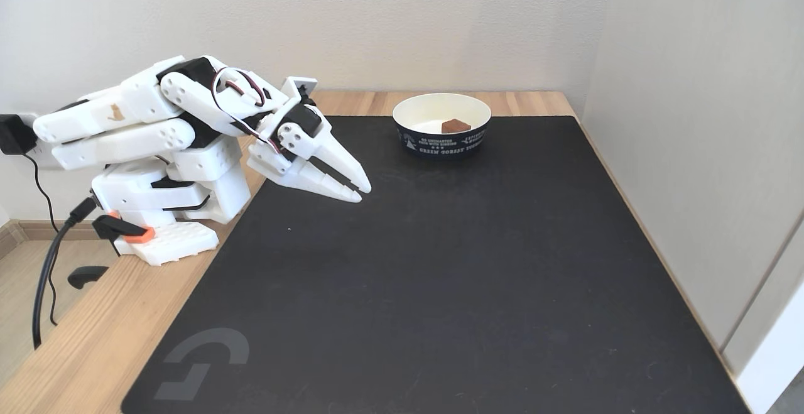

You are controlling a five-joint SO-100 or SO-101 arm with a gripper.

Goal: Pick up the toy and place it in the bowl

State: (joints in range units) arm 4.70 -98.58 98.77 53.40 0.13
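Nearest us, the black mat (440, 288) lies bare; the toy (455, 126) sits in the bowl (441, 124). Our fingers (352, 181) are together, empty; we should park gently.

Printed in white on the navy outside of the bowl (441, 144): a bottom line reading roughly "GREEN FOREST", its last word cut off by the curve, under a row of small stars and two lines of smaller lettering too fine to read, with a little white tree-like emblem at the left. Stamped in grey at the near left corner of the black mat (440, 276): a large stylised "G"-shaped logo. Marked on the upper white link of the arm (125, 109): a tiny tan figure, too small to identify.
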